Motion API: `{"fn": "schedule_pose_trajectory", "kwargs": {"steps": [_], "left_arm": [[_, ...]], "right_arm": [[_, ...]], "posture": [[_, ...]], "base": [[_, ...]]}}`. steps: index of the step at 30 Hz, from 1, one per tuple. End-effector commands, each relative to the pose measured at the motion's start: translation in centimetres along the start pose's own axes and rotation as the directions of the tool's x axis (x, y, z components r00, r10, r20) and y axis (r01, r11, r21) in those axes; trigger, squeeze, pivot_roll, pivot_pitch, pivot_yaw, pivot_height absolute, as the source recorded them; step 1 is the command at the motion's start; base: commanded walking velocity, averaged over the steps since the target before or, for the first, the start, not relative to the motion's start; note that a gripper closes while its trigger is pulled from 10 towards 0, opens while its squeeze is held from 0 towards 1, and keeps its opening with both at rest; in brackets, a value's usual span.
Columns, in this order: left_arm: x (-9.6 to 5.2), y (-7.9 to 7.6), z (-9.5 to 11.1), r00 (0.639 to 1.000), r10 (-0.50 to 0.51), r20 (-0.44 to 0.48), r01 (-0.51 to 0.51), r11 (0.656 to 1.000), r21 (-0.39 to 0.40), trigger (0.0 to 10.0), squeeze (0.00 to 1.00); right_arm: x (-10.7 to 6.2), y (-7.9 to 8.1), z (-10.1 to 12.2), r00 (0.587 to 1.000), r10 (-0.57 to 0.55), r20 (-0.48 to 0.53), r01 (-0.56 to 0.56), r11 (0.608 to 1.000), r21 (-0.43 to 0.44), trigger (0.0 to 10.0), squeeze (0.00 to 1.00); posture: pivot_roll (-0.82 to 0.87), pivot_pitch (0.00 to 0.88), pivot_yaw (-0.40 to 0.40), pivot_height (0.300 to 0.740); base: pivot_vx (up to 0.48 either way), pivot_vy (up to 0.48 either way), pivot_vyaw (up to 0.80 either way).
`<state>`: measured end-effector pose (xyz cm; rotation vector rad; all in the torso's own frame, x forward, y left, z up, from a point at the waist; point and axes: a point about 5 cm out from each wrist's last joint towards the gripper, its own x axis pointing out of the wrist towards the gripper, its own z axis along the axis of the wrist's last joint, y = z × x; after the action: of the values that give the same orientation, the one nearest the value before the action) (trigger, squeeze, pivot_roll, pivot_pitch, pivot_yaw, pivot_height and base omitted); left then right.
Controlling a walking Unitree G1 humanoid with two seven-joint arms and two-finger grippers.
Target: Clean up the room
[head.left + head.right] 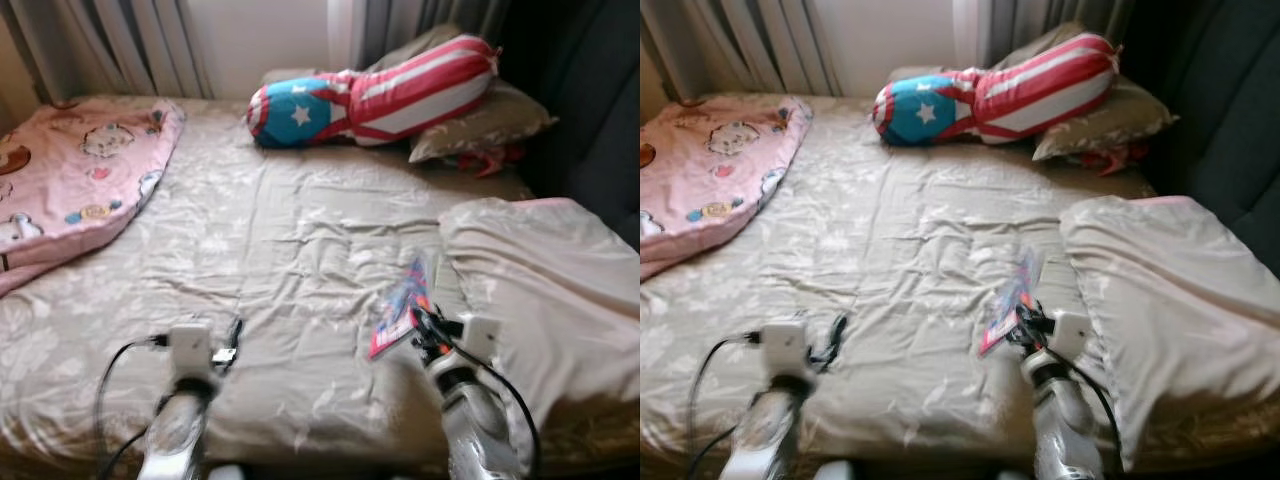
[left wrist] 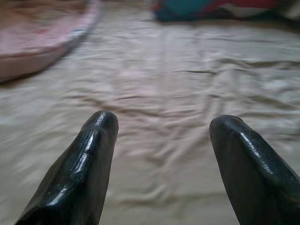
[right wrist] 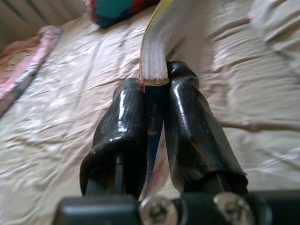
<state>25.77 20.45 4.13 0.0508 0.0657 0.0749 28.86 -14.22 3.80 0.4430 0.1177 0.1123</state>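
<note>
Rumpled bed (image 1: 280, 250) lay ahead; right hand (image 3: 154, 93) pinched a booklet (image 1: 400, 305) at one o'clock, likely for tidying; left hand (image 2: 161, 136) gaped empty.

Open sheet (image 1: 290, 250) between pink blanket (image 1: 70, 180) and folded duvet (image 1: 540, 290).

The bed sheet (image 1: 300, 250) is beige with a faint pale leaf print, and the far-left blanket (image 1: 70, 180) is pink with cartoon animals. The far cushion (image 1: 380, 95) has red and white stripes and a blue end with a white star. The near-right book (image 1: 400, 305) has a pink, red and blue cover.
</note>
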Motion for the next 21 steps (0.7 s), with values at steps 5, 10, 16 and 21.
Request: {"fn": "schedule_pose_trajectory", "kwargs": {"steps": [5,10,16,21], "left_arm": [[-0.1,-0.2,0.1,0.999,-0.031,-0.007,0.031,0.999,0.024,10.0,0.0],[-0.2,-0.1,0.3,0.999,-0.044,-0.004,0.044,0.998,0.041,10.0,0.0],[-1.2,0.7,0.8,0.999,-0.051,-0.002,0.051,0.996,0.077,10.0,0.0],[-2.5,1.4,0.8,0.998,-0.055,-0.016,0.056,0.992,0.109,10.0,0.0]], "right_arm": [[1.9,-0.3,0.0,0.999,-0.039,-0.037,0.046,0.979,0.2,10.0,0.0],[2.8,0.0,0.1,0.998,-0.025,-0.052,0.039,0.95,0.31,10.0,0.0],[3.8,-1.4,1.0,0.991,-0.131,-0.038,0.13,0.816,0.563,10.0,0.0],[3.3,-3.1,1.0,0.973,-0.221,-0.06,0.204,0.72,0.663,10.0,0.0]], "posture": [[0.06,0.0,-0.021,0.629],[0.09,0.0,-0.014,0.629],[0.14,0.0,0.001,0.629],[0.18,0.023,0.011,0.629]], "base": [[0.0,0.0,0.0],[0.0,0.0,0.0],[0.0,0.0,0.0],[0.0,0.0,0.0]]}}
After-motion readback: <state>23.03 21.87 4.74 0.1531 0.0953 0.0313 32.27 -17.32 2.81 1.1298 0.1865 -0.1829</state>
